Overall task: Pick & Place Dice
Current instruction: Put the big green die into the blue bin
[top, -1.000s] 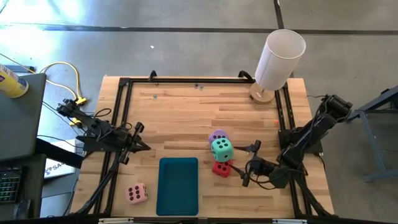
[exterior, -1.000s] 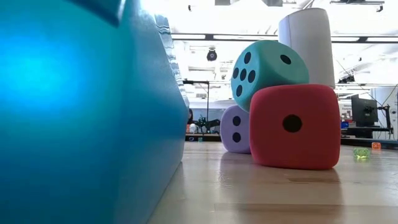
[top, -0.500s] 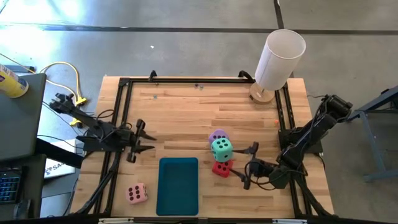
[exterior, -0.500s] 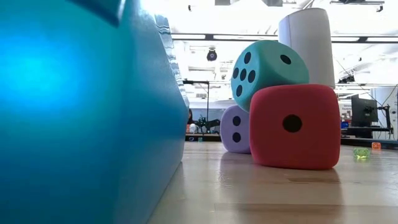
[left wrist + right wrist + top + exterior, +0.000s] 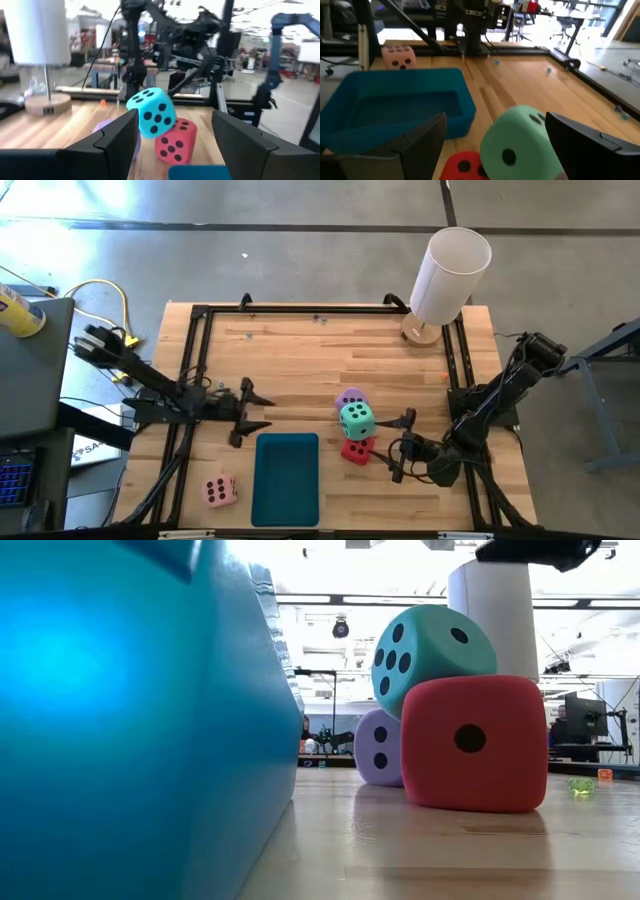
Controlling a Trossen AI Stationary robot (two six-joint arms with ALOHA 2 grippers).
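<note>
High view: mint die (image 5: 357, 420) sits tilted atop red die (image 5: 355, 450); both tools spread.

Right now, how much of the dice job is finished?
Nothing looks placed: the teal tray holds no die. The green die sits on the red die and purple die; the pink die lies apart. The open left gripper and open right gripper hold nothing.

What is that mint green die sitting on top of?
The mint green die sits tilted on the red die, which stands on the table. It may also lean on the purple die behind. The red die's top face is only partly covered, so some of its pips there are hidden.
</note>
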